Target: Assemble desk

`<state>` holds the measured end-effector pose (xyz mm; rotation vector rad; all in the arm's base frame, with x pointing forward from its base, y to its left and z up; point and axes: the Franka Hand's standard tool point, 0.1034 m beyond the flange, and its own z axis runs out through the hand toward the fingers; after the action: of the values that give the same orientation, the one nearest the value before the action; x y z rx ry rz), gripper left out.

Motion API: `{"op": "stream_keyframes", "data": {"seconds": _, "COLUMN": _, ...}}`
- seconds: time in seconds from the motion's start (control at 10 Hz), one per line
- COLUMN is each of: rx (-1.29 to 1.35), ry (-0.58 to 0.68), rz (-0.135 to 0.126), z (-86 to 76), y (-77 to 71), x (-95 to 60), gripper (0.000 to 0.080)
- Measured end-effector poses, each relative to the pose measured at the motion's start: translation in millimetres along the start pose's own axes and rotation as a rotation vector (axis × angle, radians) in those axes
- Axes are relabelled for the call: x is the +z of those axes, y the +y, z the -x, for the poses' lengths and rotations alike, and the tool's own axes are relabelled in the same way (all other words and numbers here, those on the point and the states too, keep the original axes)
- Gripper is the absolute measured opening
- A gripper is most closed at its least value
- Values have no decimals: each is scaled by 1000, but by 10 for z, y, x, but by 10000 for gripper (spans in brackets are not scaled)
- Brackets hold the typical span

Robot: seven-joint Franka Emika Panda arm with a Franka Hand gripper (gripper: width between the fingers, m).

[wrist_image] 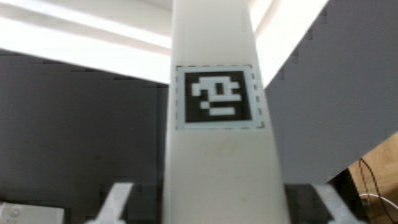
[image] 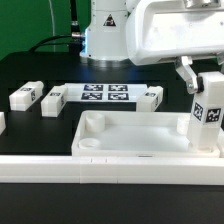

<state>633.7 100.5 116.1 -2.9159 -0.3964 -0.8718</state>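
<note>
The desk top [image: 120, 146] is a white tray with a raised rim and round corner sockets, lying at the front of the black table. My gripper [image: 205, 82] is shut on a square white leg [image: 208, 118] with a tag, held upright at the tray's corner on the exterior view's right. I cannot tell whether its lower end sits in the socket. In the wrist view the leg [wrist_image: 217, 120] fills the middle between my fingers [wrist_image: 118, 200]; the gripper [wrist_image: 217, 206] grips its sides. Three loose legs lie behind the tray: two [image: 22, 97] [image: 53, 100] on the left, one [image: 152, 96] on the right.
The marker board [image: 105, 95] lies flat between the loose legs, behind the tray. A long low white rail [image: 100, 168] runs along the front edge, and a white piece [image: 2, 122] shows at the exterior view's left edge. The robot base [image: 105, 35] stands at the back.
</note>
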Motion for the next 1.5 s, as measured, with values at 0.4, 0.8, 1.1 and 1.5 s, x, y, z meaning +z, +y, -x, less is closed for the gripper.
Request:
{"op": "stream_keyframes", "data": {"seconds": 0.4, "rx": 0, "ry": 23, "rz": 7, "z": -1, "y": 6, "x": 6, "gripper": 366}}
{"op": "stream_keyframes", "data": {"seconds": 0.8, "rx": 0, "ry": 22, "rz": 7, "z": -14, "y": 11, "x": -7, "gripper": 642}}
{"op": "stream_keyframes", "data": {"seconds": 1.1, "rx": -2, "ry": -8, "rz": -3, "z": -153, "y": 10, "x": -141, "gripper": 648}}
{"op": "stream_keyframes", "data": {"seconds": 1.5, "rx": -7, "ry": -31, "rz": -12, "z": -203, "y": -14, "x": -187, "gripper": 649}}
